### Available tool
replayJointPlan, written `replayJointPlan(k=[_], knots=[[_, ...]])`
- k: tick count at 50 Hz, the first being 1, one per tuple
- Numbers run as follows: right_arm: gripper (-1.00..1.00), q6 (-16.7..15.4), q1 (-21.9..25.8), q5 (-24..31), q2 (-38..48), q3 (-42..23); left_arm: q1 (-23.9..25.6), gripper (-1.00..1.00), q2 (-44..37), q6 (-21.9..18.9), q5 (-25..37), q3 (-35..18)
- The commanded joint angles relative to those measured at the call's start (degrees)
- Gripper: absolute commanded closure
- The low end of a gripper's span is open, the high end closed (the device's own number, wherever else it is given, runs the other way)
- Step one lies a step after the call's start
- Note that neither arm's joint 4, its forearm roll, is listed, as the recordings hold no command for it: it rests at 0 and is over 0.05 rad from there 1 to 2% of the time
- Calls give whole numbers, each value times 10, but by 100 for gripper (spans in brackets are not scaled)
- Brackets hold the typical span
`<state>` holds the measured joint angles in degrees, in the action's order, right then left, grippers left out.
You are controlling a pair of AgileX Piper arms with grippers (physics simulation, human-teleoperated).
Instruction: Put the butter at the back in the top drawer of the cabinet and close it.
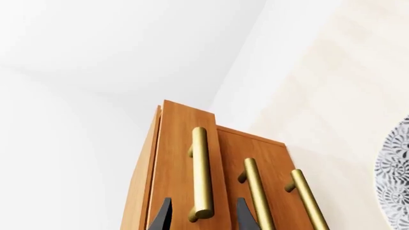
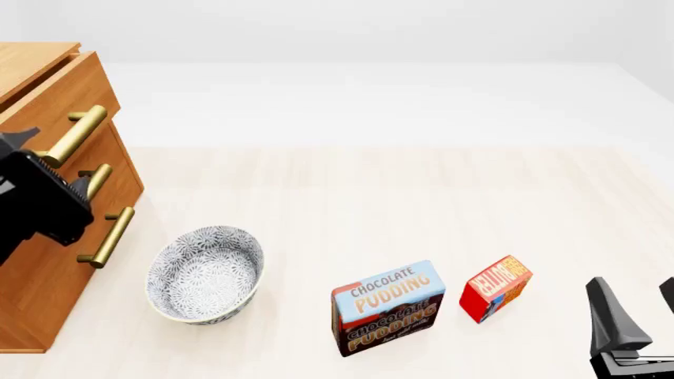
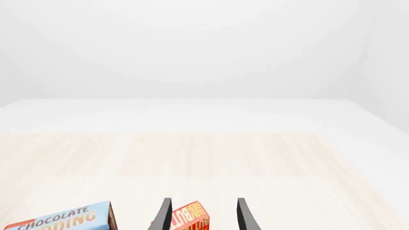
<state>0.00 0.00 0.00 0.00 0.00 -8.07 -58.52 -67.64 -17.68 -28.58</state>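
Left end effector (image 1: 202, 215) wide, straddling top drawer (image 1: 187, 158) handle (image 1: 201, 172). Right end effector (image 3: 202, 215) wide, butter (image 3: 190, 218) just ahead.

A brown wooden cabinet (image 2: 47, 197) of three drawers with brass bar handles stands at the far left of the pale wood table (image 2: 400, 205), its top drawer (image 2: 63, 99) projecting slightly beyond the two below. Just right of it sits a patterned ceramic bowl (image 2: 205, 274); further right along the near edge stand a large blue-and-brown "Chocolate Pudding" box (image 2: 387, 308) and, just beside it on the right and a little farther back, the small red rectangular butter box (image 2: 495, 287).
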Motion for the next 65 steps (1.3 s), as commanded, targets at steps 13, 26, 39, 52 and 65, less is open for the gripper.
replayJointPlan(k=[13, 26, 39, 52, 65], knots=[[-100, 0, 0, 0, 0, 0, 2, -100, -8, 10, 16, -19], [-100, 0, 0, 0, 0, 0, 22, 100, -4, 16, 25, -29], [-100, 0, 0, 0, 0, 0, 12, 100, -1, 26, 37, -27], [-100, 0, 0, 0, 0, 0, 20, 100, -2, 33, 48, -37], [-100, 0, 0, 0, 0, 0, 41, 100, -12, 35, 52, -54]])
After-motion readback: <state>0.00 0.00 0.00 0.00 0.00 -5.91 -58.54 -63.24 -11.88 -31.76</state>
